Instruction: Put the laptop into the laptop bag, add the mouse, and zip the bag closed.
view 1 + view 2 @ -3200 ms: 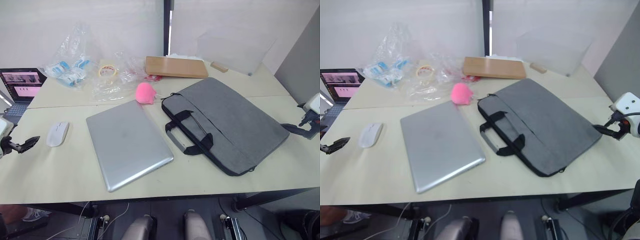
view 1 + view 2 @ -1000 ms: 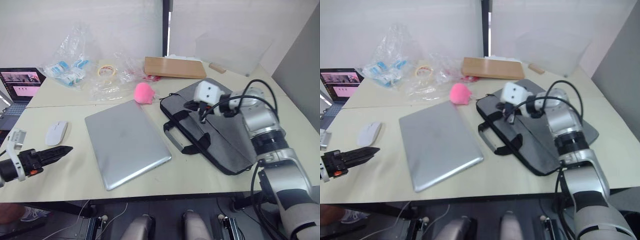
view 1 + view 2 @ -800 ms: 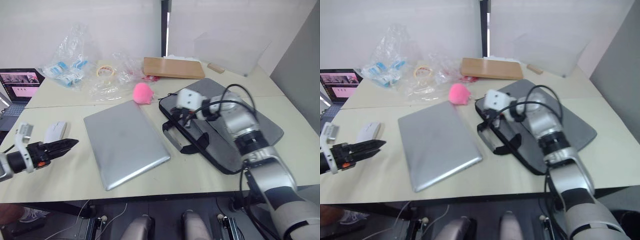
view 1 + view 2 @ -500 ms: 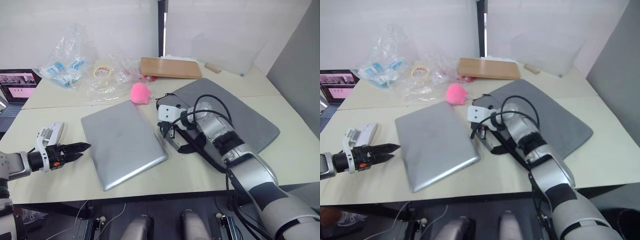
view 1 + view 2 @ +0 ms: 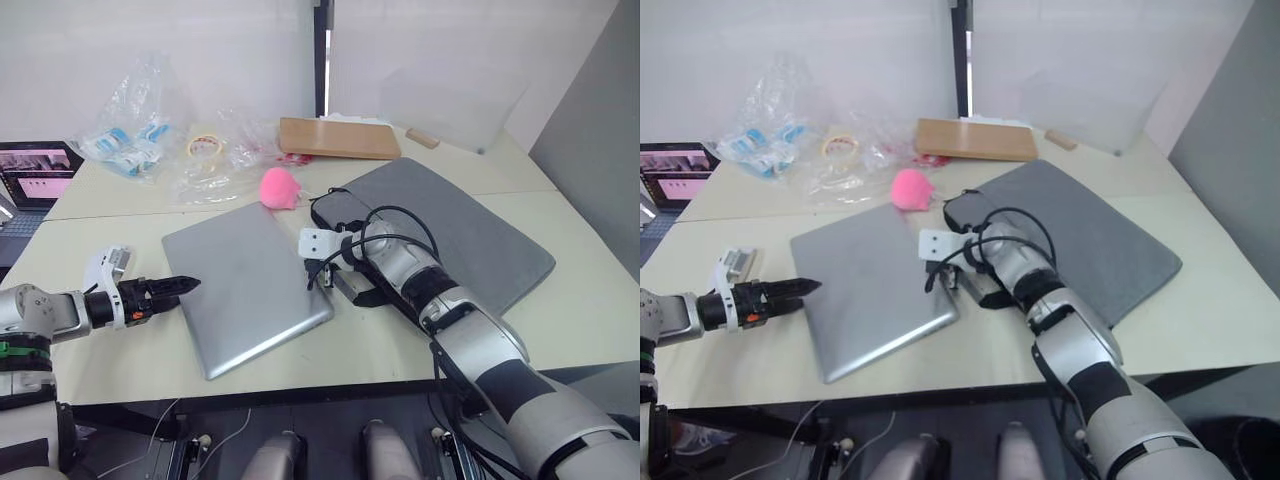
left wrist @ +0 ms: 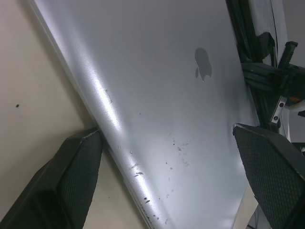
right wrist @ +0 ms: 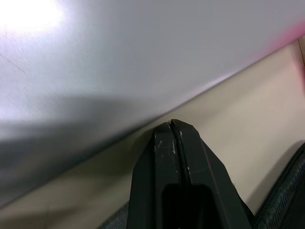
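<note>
The silver laptop (image 5: 245,285) lies flat and closed on the table, left of the grey laptop bag (image 5: 470,235), whose black handles (image 5: 372,292) face it. My left gripper (image 5: 188,285) is open at the laptop's left edge. In the left wrist view one finger (image 6: 71,181) rests on the table beside that edge and the other (image 6: 276,181) stands over the lid. My right gripper (image 5: 313,278) is shut, its tips (image 7: 170,126) at the laptop's right edge, in the gap between laptop and bag. The mouse is hidden behind my left wrist.
A pink plush toy (image 5: 278,187) sits just behind the laptop. Further back lie a wooden board (image 5: 333,138), crumpled plastic bags (image 5: 150,135) and a tape roll (image 5: 205,147). A second laptop with a lit screen (image 5: 35,170) stands at the far left.
My right gripper has come from beyond the bag at the far right and moved left to the laptop's right edge. My left gripper has slid right to the laptop's left edge. The camera has shifted slightly.
</note>
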